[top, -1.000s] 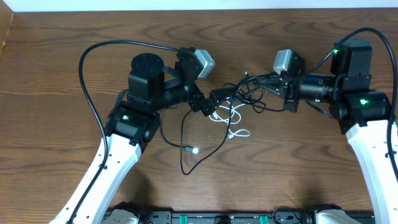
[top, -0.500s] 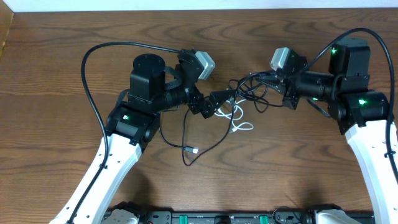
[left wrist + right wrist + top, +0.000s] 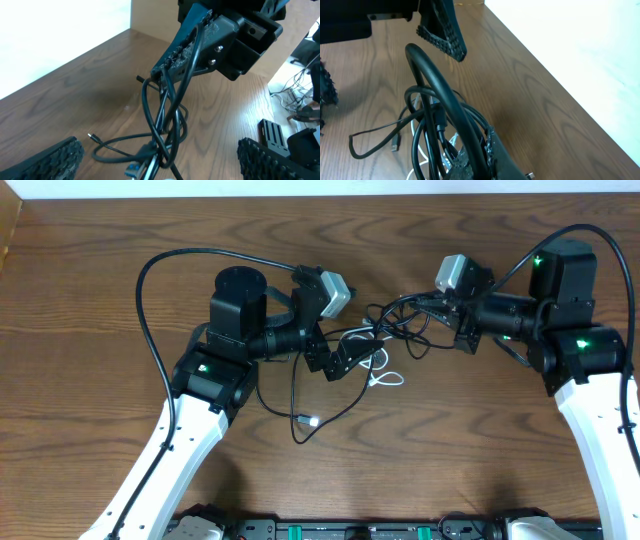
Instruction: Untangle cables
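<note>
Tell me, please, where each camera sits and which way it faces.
Overhead: above the table, looking down; left arm, right arm, tangled cables between.
Left wrist: faces the right jaws, shut on black cables; own open pads at bottom corners.
Right wrist: looks along own shut jaws at the tangle; left pad opposite.
Shared: both wrists see that tangle.
</note>
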`<action>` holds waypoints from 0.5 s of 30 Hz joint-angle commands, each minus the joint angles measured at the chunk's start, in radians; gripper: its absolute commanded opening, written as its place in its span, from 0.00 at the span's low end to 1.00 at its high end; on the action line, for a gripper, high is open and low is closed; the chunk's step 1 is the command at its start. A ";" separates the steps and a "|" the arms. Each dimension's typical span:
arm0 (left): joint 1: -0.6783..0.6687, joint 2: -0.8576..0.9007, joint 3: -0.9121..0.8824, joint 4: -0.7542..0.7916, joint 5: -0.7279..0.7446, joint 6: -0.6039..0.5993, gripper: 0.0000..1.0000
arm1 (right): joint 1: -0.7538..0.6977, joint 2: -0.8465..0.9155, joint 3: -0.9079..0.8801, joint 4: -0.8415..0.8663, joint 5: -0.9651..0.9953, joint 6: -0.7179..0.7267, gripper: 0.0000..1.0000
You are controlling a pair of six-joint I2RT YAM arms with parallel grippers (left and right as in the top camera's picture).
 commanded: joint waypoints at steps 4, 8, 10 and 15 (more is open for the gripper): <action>-0.009 0.033 0.002 0.002 -0.050 0.037 0.98 | 0.056 -0.002 0.013 0.006 -0.087 0.017 0.01; -0.011 0.069 0.002 0.009 -0.114 0.039 0.98 | 0.085 -0.002 0.013 -0.001 -0.087 0.017 0.01; -0.011 0.076 0.002 0.009 -0.200 0.039 0.69 | 0.085 -0.002 0.013 -0.003 -0.083 0.017 0.01; -0.011 0.076 0.002 0.017 -0.330 0.039 0.08 | 0.085 -0.002 0.013 -0.019 -0.060 0.017 0.01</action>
